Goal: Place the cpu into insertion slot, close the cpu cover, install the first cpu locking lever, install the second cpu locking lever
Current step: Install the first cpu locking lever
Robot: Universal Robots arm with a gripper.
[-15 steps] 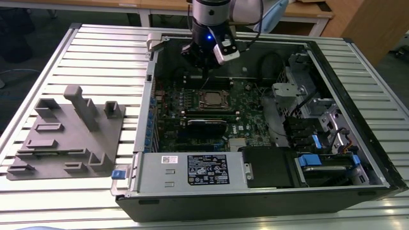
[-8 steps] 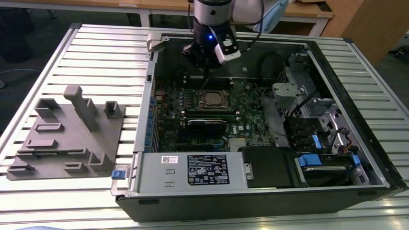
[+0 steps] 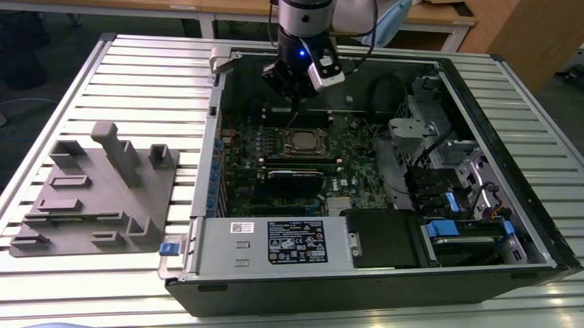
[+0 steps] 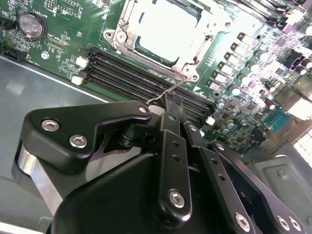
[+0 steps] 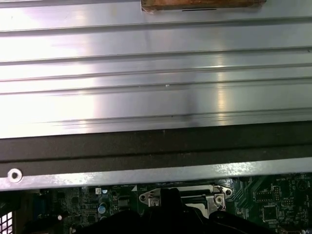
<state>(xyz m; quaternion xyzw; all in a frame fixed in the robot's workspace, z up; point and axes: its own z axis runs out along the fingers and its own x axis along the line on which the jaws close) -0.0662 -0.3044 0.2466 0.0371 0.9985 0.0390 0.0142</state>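
Gripper point(image 4: 171, 102) fingers together, tip at thin locking lever point(image 4: 170, 90) beside cpu cover point(image 4: 151, 57). Risk: tip slips off springy wire, lever snaps up, cover unlatched.

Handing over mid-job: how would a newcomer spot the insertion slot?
Inside the open computer case, find the green motherboard. The insertion slot sits near its middle: the only square silver-rimmed socket, flanked by long narrow black slots.
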